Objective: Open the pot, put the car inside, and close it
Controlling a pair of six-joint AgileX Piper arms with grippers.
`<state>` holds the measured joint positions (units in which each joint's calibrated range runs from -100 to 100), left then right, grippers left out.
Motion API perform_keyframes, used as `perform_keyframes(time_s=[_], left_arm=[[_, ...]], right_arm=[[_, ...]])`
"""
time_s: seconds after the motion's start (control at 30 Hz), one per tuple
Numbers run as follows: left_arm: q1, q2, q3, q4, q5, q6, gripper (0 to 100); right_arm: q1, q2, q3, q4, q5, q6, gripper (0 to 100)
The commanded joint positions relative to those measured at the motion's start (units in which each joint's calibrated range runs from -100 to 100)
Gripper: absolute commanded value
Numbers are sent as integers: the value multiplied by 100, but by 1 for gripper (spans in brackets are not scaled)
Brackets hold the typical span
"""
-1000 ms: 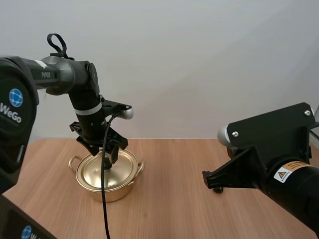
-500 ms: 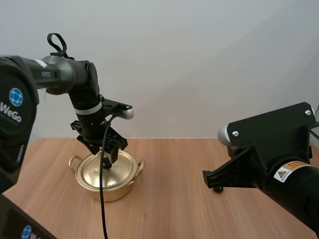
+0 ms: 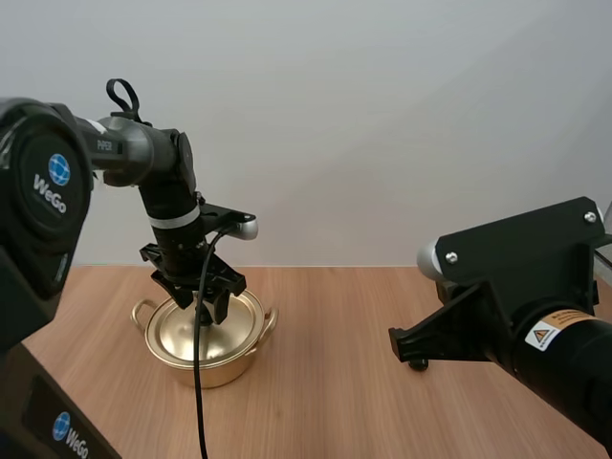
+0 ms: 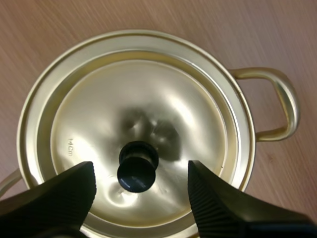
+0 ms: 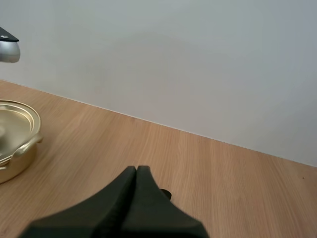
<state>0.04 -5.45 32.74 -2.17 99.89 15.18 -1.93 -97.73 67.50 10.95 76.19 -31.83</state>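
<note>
A golden pot [image 3: 206, 356] with its lid [image 4: 133, 109] on stands at the table's left. The lid's black knob [image 4: 137, 168] sits in the middle of it. My left gripper [image 4: 140, 174] hangs open straight above the lid, one finger on each side of the knob and neither touching it; in the high view the left gripper [image 3: 208, 304] is just over the pot. My right gripper [image 5: 136, 172] is shut on nothing, high over the wood at the right. A small dark thing [image 5: 165, 194] lies just past its tips; I cannot tell what it is.
The pot has a loop handle [image 4: 280, 101] on each side. The right arm's black housing [image 3: 521, 287] is in the near right of the high view, with a small dark bit [image 3: 418, 363] under it. Bare wooden table [image 3: 335, 382] lies between pot and right arm.
My left arm has shifted a little to the right and sunk closer to the lid. The right arm and the pot have stayed still.
</note>
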Motion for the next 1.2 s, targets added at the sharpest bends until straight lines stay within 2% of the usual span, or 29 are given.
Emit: perform_keyframes(time_s=[0.0, 0.77, 0.83, 0.93, 1.13, 1.17], left_arm=[[-1, 41, -2, -6, 11, 2, 89], [-1, 119, -2, -6, 11, 58, 88], [-1, 119, -2, -6, 11, 58, 86], [-1, 119, -2, -6, 11, 124, 72], [-1, 119, -2, -26, -66, 330, 24], [-1, 119, -2, -26, -102, 330, 13]], right_arm=[[-1, 2, 0, -4, 6, -7, 0], [-15, 2, 0, -4, 6, -7, 0], [-15, 2, 0, -4, 6, -7, 0], [-15, 2, 0, -4, 6, -7, 0], [-15, 2, 0, -4, 6, -7, 0], [-15, 2, 0, -4, 6, -7, 0]])
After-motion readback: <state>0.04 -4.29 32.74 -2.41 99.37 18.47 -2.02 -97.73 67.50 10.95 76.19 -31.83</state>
